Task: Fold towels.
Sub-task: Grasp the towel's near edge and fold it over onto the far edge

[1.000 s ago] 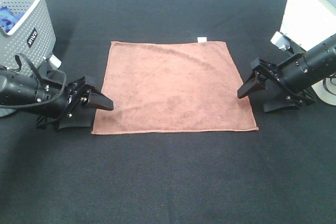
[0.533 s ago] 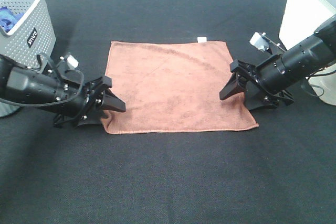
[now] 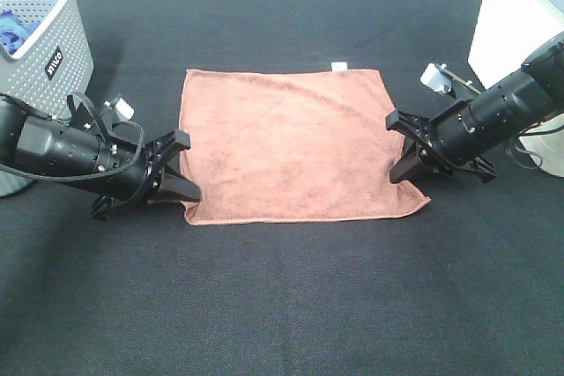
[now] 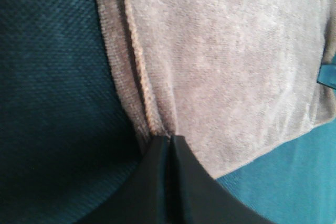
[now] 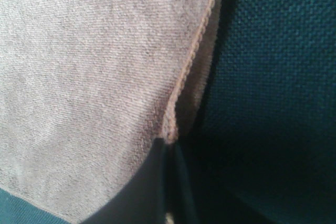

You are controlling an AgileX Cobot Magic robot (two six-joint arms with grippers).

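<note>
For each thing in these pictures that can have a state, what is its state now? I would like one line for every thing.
Reddish-brown square microfibre towel: spread out on the table, not yet folded, side hems pinched up.
Left gripper: shut on the towel's hem.
Right gripper: shut on the towel's opposite hem.
Grey perforated plastic basket: upright, open at the top, with a blue item inside.
</note>
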